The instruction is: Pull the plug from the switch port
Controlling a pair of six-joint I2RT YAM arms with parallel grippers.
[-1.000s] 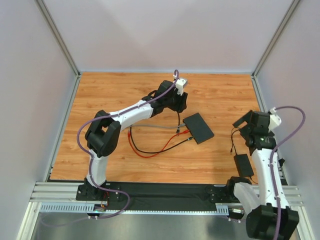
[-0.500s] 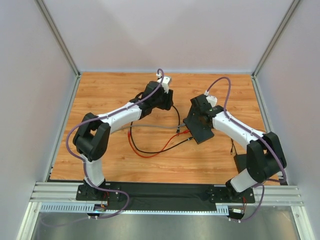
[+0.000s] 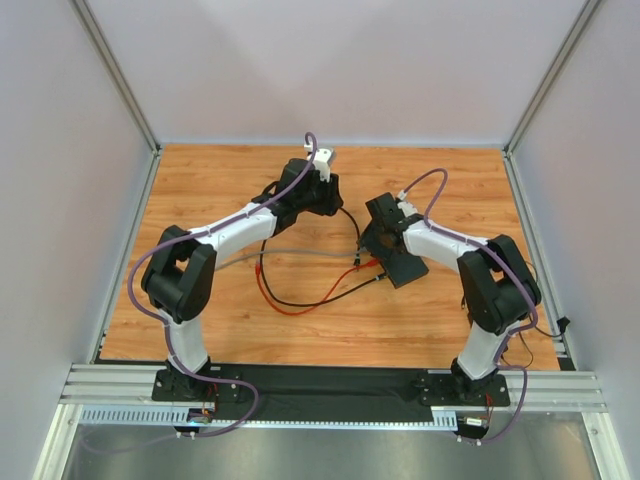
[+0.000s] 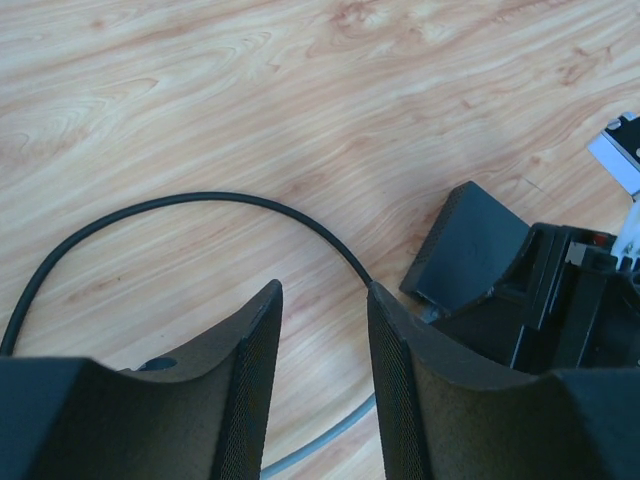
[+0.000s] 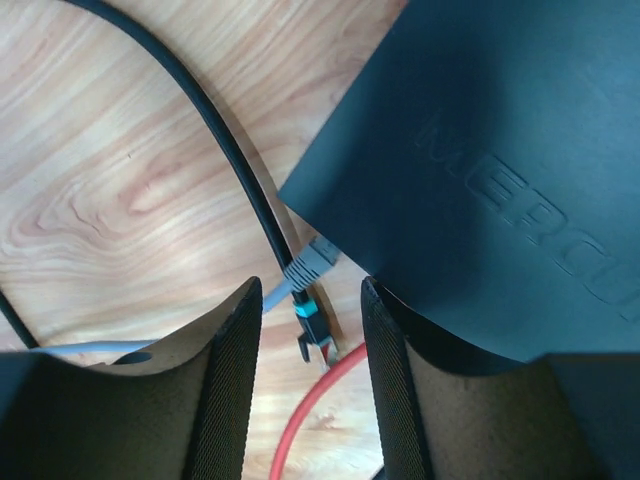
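The switch (image 3: 408, 266) is a flat black box lying on the wooden table; it fills the upper right of the right wrist view (image 5: 500, 170). A grey plug (image 5: 314, 260) meets its edge, with a black plug banded in teal (image 5: 312, 322) just below. My right gripper (image 5: 308, 290) hovers over this edge, jaws apart, both plugs showing in the gap, its right finger (image 5: 400, 400) above the switch. From above it (image 3: 375, 240) covers the switch's left corner. My left gripper (image 4: 322, 295) is open over bare wood, left of the switch (image 4: 468, 245).
A black cable (image 4: 200, 200) arcs across the table towards the switch. A grey cable (image 3: 290, 252) and a red cable (image 3: 285, 300) trail to the left, with the same black cable (image 3: 330, 295) looping below. Grey walls enclose the table on three sides.
My right arm swung in from the right side to the switch's left edge, and its jaws narrowed. My left gripper drew back and left a little, its jaws closing slightly.
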